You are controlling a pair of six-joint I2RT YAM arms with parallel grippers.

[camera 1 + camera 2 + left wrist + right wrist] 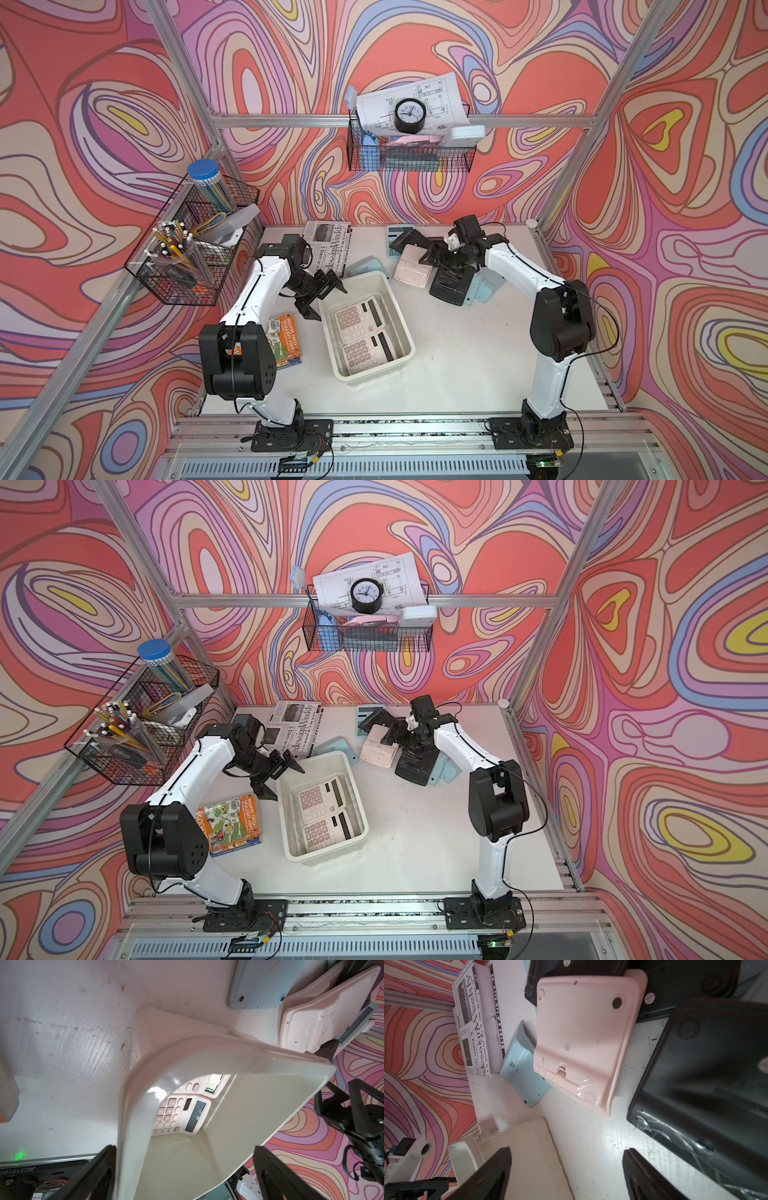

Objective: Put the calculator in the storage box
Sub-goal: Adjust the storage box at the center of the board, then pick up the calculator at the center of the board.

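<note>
Pink calculator (411, 272) lies face down on the table (478, 353), its pale underside with round feet and battery hatch showing, at one o'clock from the storage box (399, 316). Right gripper (417, 248) hovers over it, jaws spread and empty. Left gripper (322, 297), also spread wide, straddles the box's ten-o'clock corner.

The storage box (358, 287) is cream, its calculators (359, 322) pink.
</note>
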